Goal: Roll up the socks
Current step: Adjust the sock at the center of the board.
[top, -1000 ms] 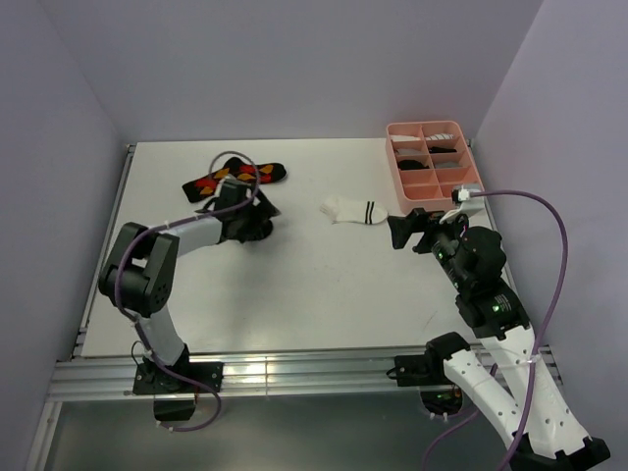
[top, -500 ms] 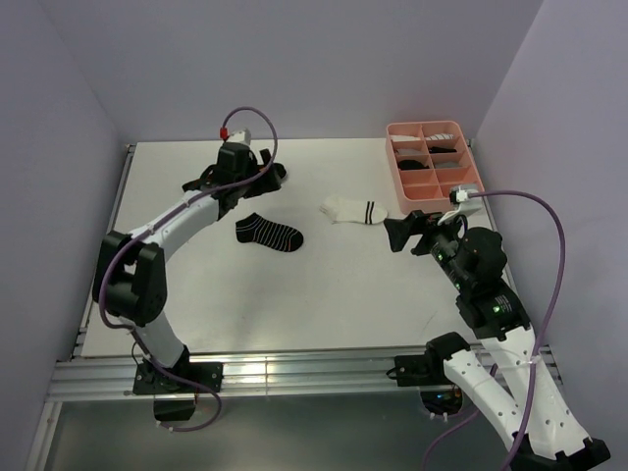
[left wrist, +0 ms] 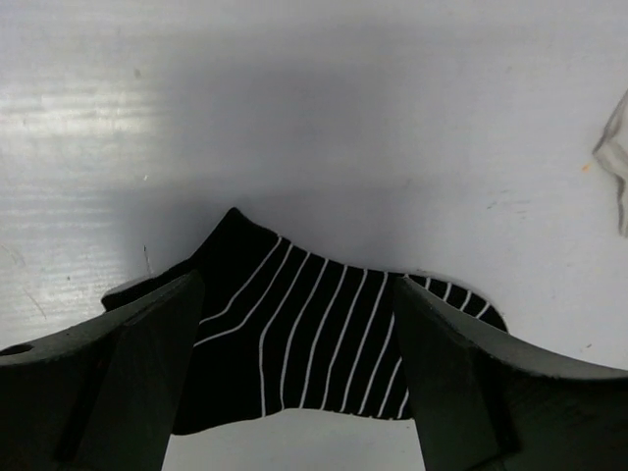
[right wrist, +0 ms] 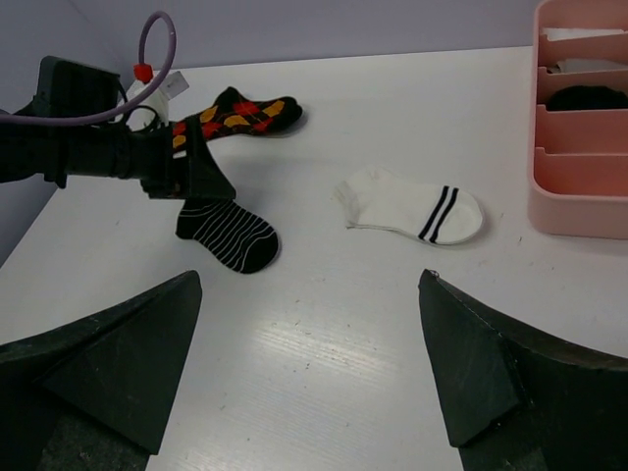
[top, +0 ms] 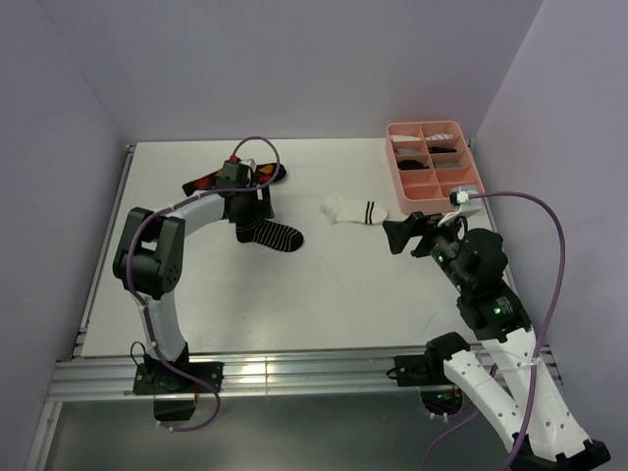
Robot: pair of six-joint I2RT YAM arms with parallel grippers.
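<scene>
The left arm (top: 186,211) and the right arm (top: 510,343) are both built of white shells between black joint housings. A purple cable (top: 549,211) ends in a white plug (top: 463,196) at the right wrist. The left arm's own purple lead (top: 257,143) carries a red bead (right wrist: 144,72). A small green light (top: 497,309) glows on the right arm. The left pincer (left wrist: 297,294) and the right pincer (right wrist: 309,285) have matte black, wedge-shaped fingers.
</scene>
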